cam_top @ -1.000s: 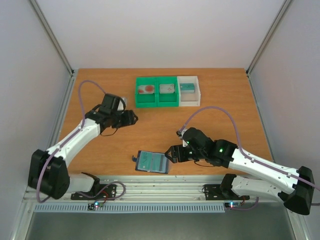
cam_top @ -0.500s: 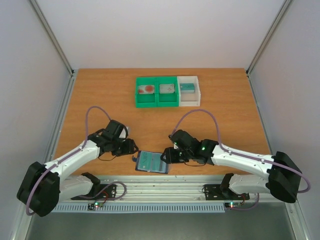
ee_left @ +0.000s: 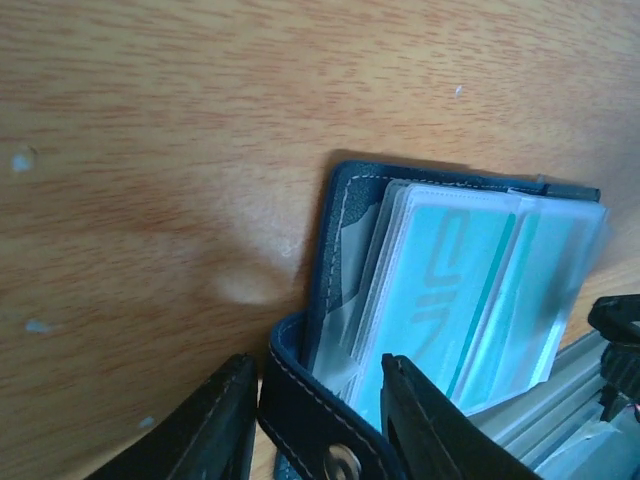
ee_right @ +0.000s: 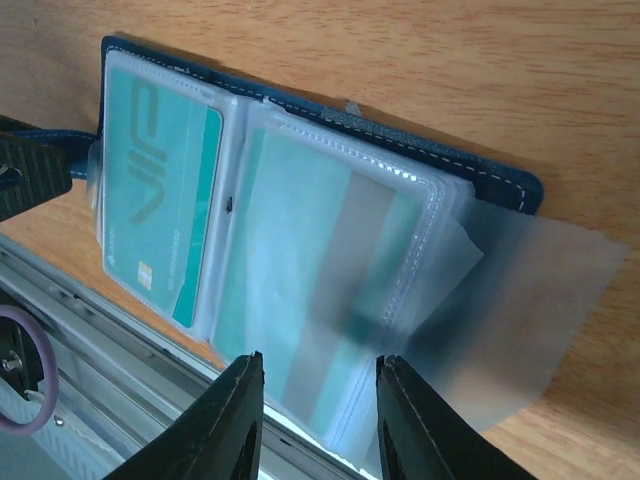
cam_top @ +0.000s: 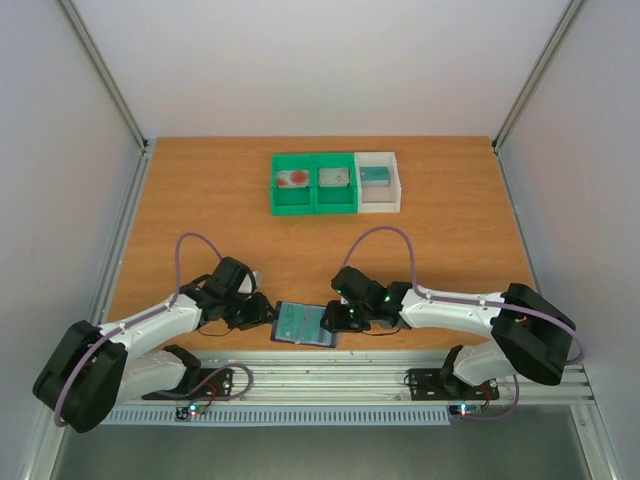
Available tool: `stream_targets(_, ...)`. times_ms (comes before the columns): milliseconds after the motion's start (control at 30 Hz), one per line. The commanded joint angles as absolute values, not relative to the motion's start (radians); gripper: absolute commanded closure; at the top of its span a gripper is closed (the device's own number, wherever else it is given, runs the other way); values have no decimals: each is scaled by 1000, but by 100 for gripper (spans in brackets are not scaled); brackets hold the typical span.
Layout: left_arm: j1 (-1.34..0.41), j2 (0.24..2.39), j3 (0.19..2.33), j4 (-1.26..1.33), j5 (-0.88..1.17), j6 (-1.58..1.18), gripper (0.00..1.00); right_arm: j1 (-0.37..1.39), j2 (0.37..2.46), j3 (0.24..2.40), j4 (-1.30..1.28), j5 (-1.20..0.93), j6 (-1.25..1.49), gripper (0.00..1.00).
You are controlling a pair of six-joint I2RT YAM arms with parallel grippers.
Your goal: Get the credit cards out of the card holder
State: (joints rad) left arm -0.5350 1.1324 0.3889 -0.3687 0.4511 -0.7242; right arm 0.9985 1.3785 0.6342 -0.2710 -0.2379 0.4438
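Observation:
The card holder (cam_top: 303, 323) lies open near the table's front edge, dark blue with clear sleeves. A teal credit card (ee_right: 160, 220) marked VIP shows in its left sleeve, and also in the left wrist view (ee_left: 450, 290). A paler teal card (ee_right: 320, 290) sits under the right sleeves. My left gripper (cam_top: 262, 312) is at the holder's left end, its fingers closing on both sides of the curled snap strap (ee_left: 310, 400). My right gripper (cam_top: 335, 318) hovers at the holder's right end, its fingers (ee_right: 240, 410) apart over the loose clear sleeves (ee_right: 450, 280).
A green two-part bin (cam_top: 314, 206) and a white bin (cam_top: 378, 206) stand at the back, each compartment holding a card; the leftmost card (cam_top: 296, 179) has a red blotch. The metal rail (cam_top: 320, 375) runs just past the holder's near edge.
Both arms came in to the card holder, the left from the back left, the right from the right. Both sets of jaws narrowed; the left ones are closing around the strap.

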Motion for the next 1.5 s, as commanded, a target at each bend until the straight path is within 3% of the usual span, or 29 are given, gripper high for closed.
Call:
stream_targets(0, -543, 1111, 350, -273, 495, -759, 65, 1002, 1404, 618, -218, -233, 475, 67)
stream_targets(133, -543, 1108, 310, -236, 509, -792, 66, 1002, 1426, 593, -169, -247, 502, 67)
stream_targets(500, -556, 1103, 268, -150, 553, -861, 86, 1000, 1421, 613, -243, -186, 459, 71)
stream_targets(1467, -560, 980, 227, -176, 561, -916, 86, 1000, 1356, 642, -115, -362, 437, 64)
